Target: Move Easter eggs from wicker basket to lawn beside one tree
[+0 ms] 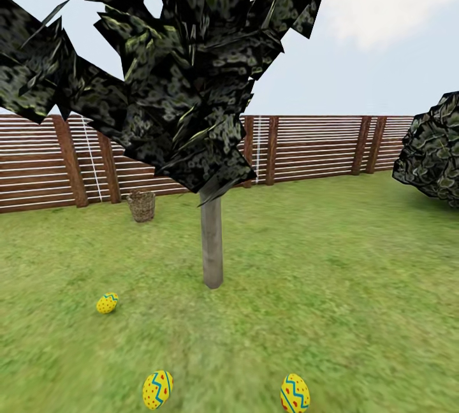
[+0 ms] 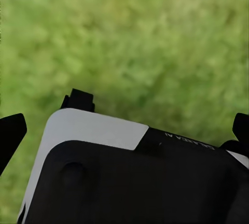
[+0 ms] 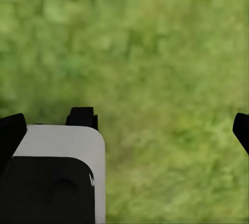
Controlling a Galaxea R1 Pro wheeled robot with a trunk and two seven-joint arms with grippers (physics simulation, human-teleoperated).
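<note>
Three Easter eggs lie on the lawn (image 1: 344,273) in front of the tree (image 1: 211,244): one (image 1: 107,303) to the left of the trunk, one (image 1: 157,389) nearer me, one (image 1: 295,394) at the lower right. The wicker basket (image 1: 142,205) stands upright far back by the fence; its inside is hidden. In the left wrist view my left gripper (image 2: 124,130) is open over grass, with nothing between its fingertips (image 2: 10,136). My right gripper (image 3: 126,129) is likewise open and holds nothing, its black fingertips (image 3: 10,130) spread wide above the grass.
A brown slat fence (image 1: 319,148) bounds the garden behind the tree. A dark bush (image 1: 433,155) stands at the right. The tree's crown (image 1: 178,62) hangs low over the trunk. A white and black part of my body (image 2: 104,172) (image 3: 52,177) shows under both wrists.
</note>
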